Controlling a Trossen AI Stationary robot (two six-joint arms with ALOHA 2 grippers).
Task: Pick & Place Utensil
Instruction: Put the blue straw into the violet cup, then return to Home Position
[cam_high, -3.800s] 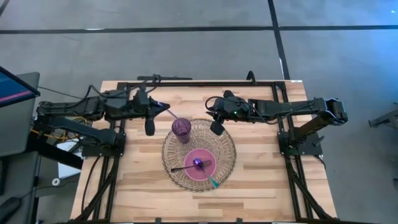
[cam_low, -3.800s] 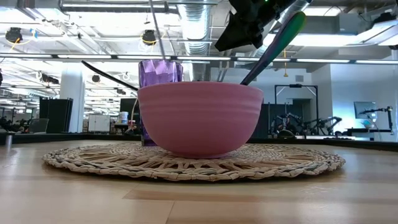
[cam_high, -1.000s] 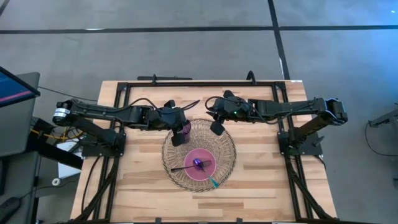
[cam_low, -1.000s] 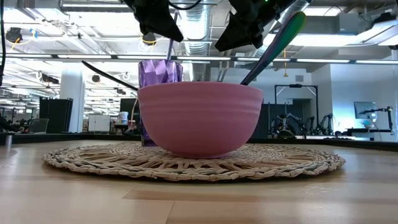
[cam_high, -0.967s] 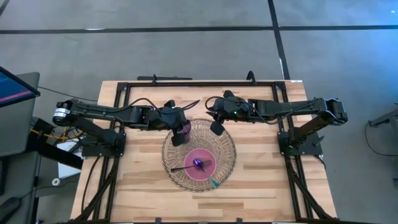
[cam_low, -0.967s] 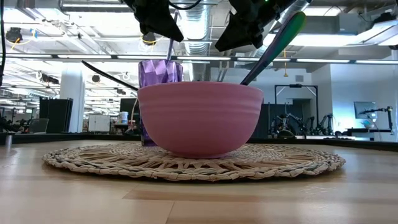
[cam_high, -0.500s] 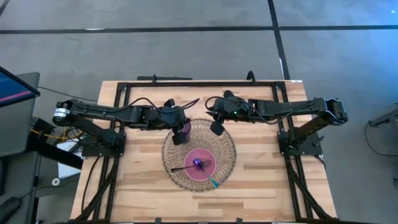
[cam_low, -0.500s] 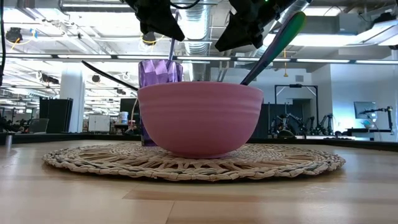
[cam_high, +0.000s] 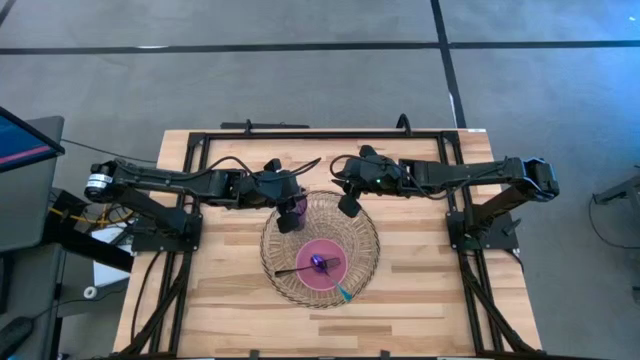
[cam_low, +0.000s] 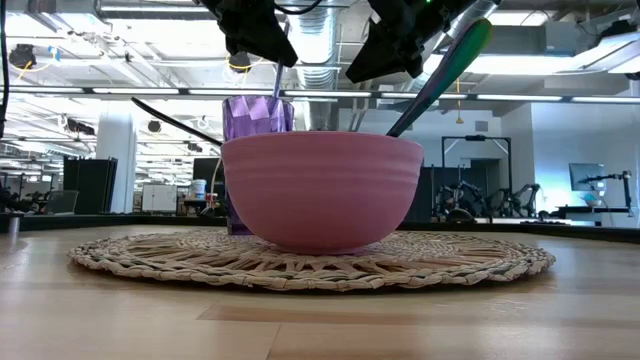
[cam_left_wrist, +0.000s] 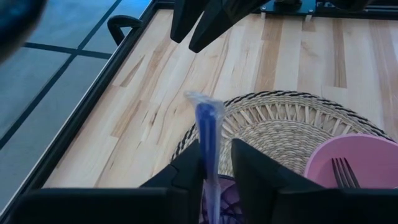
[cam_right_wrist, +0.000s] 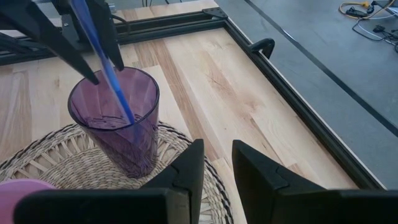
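Observation:
A blue straw-like utensil (cam_right_wrist: 106, 68) stands slanted in the purple cup (cam_right_wrist: 118, 118), which sits on the woven mat's (cam_high: 275, 270) far part. My left gripper (cam_left_wrist: 217, 152) hovers right over the cup, open, one finger on either side of the utensil's upper part (cam_left_wrist: 207, 134). The utensil lies close along one finger, and there is a gap to the other. My right gripper (cam_right_wrist: 217, 168) hangs open with nothing between its fingers, just right of the cup, above the mat's far right part. In the low view both grippers show above the cup (cam_low: 258, 120). My left gripper has the utensil's upper part (cam_left_wrist: 208, 155) between its fingers, which come at it slanting down from the table's left. I cannot tell whether the nearer finger (cam_left_wrist: 189, 168) touches it. The utensil's lower end rests inside the cup.
A pink bowl (cam_high: 305, 262) stands at the mat's middle with a black fork (cam_left_wrist: 342, 171) in it. A teal-handled utensil (cam_low: 445, 70) leans on the bowl's rim. A black frame (cam_high: 320, 133) runs around the wooden table's far part.

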